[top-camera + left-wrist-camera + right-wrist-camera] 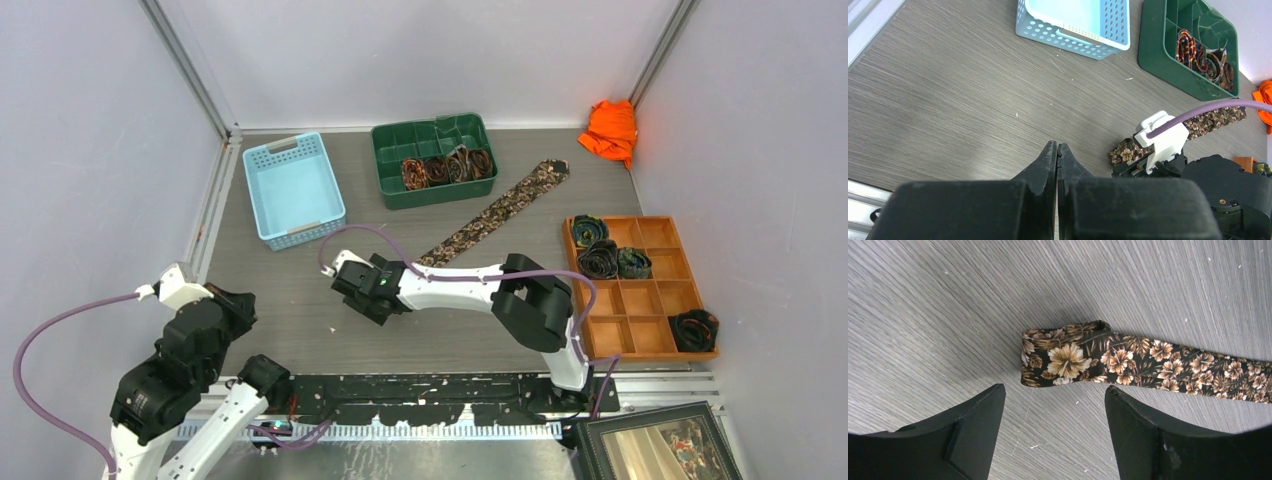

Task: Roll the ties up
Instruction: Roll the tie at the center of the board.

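Observation:
One flat tie (500,210), brown and tan flowers on black, lies slanted across the table's middle, its wide pointed end towards the back right. Its narrow end (1068,357) is folded over on itself. My right gripper (1054,388) hangs open just short of that fold, its jaws wide apart with only bare table between them. From above, the right gripper (358,287) covers the narrow end. My left gripper (1057,145) is shut and empty, held up at the near left (232,303), away from the tie (1124,151). Several rolled ties (448,167) fill a row of the green tray.
A light blue basket (293,190) stands at the back left beside the green tray (400,140). A wooden divided tray (655,300) on the right holds several dark coils (600,255). An orange cloth (610,128) lies in the back right corner. A picture frame (655,440) rests near right.

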`<state>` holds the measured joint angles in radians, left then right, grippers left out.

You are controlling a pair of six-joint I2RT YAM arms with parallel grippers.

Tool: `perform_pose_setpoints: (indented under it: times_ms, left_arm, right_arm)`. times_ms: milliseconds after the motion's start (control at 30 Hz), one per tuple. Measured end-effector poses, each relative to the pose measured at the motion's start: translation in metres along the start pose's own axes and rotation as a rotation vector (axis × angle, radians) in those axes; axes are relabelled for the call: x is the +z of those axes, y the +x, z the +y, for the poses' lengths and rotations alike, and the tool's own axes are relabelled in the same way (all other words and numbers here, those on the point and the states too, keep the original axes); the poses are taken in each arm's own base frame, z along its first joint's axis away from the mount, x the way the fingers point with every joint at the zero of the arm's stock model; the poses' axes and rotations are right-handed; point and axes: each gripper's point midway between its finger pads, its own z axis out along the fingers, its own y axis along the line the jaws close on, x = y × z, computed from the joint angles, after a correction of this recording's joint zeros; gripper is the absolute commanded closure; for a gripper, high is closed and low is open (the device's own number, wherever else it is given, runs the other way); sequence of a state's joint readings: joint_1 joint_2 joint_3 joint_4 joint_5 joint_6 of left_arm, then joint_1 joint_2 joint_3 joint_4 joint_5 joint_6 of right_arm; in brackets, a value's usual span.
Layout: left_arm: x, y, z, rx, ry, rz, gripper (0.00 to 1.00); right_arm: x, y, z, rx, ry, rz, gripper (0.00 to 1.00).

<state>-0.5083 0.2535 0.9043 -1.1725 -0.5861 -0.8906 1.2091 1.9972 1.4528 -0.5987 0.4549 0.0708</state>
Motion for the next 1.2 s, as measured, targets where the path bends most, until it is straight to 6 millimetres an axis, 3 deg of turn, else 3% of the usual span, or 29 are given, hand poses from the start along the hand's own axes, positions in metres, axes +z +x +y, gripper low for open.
perform_pose_setpoints:
  times_ms: [233,433,567,967,1200]
  left_arm:
    - [0.004,0.004,-0.001,0.006,-0.018,0.019,1.00]
    - [0.009,0.011,0.001,0.016,-0.037,0.039,1.00]
    - [0.012,0.015,0.001,0.027,-0.048,0.054,1.00]
    - [0.018,0.022,-0.002,0.036,-0.052,0.081,1.00]
    - [0.024,0.021,-0.012,0.032,-0.034,0.082,1.00]
  right_arm:
    - [0.002,-0.009,0.007,-0.019,-0.035,-0.011,0.29]
    - [0.018,-0.006,0.016,-0.045,-0.054,0.014,0.37]
    - [0.021,-0.012,0.018,-0.032,-0.075,0.010,0.47]
    - [0.040,-0.013,-0.006,0.120,-0.146,0.047,0.67]
    - [0.040,-0.016,-0.007,0.180,-0.187,0.047,0.81]
